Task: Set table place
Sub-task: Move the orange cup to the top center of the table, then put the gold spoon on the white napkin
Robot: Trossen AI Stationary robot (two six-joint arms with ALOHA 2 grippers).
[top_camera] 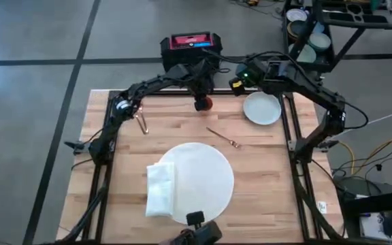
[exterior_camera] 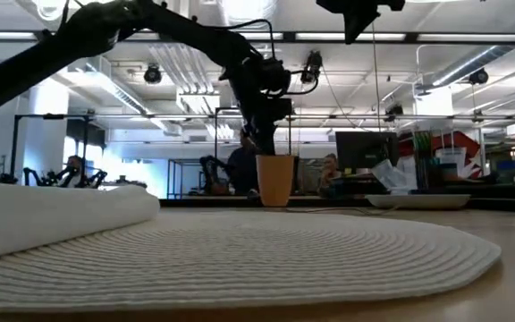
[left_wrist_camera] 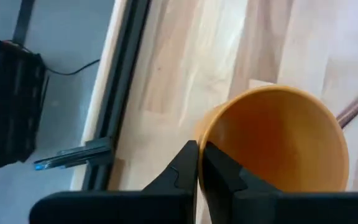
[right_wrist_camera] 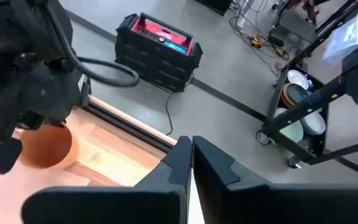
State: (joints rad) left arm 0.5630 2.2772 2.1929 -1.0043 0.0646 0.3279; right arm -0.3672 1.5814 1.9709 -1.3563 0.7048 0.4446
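An orange cup (exterior_camera: pixel 276 182) stands upright near the middle of the table's (top_camera: pixel 264 204) far edge, and my left gripper (left_wrist_camera: pixel 199 163) is shut on its rim. The cup also shows in the high view (top_camera: pixel 205 103) and the right wrist view (right_wrist_camera: pixel 48 146). My right gripper (right_wrist_camera: pixel 188 155) is shut and holds nothing; it hangs high over the far edge (top_camera: pixel 237 85), between the cup and the pale plate (top_camera: pixel 262 109). The plate lies flat at the far right. The round white mat (top_camera: pixel 197 180) lies flat at the near middle. My left gripper pinches the cup's wall at the rim (left_wrist_camera: pixel 201 134), one finger (left_wrist_camera: pixel 222 171) inside the cup and the other (left_wrist_camera: pixel 182 171) outside. The fingers come from above, pointing down. The cup stays upright, its base (exterior_camera: pixel 276 204) level with the table top.
A folded white napkin (top_camera: pixel 160 189) rests on the mat's left part. One utensil (top_camera: pixel 223 137) lies between mat and plate, another (top_camera: pixel 141 122) at the far left. A black and red case (top_camera: pixel 190 47) stands on the floor beyond the far edge, and a dish cart (top_camera: pixel 318 27) at the far right.
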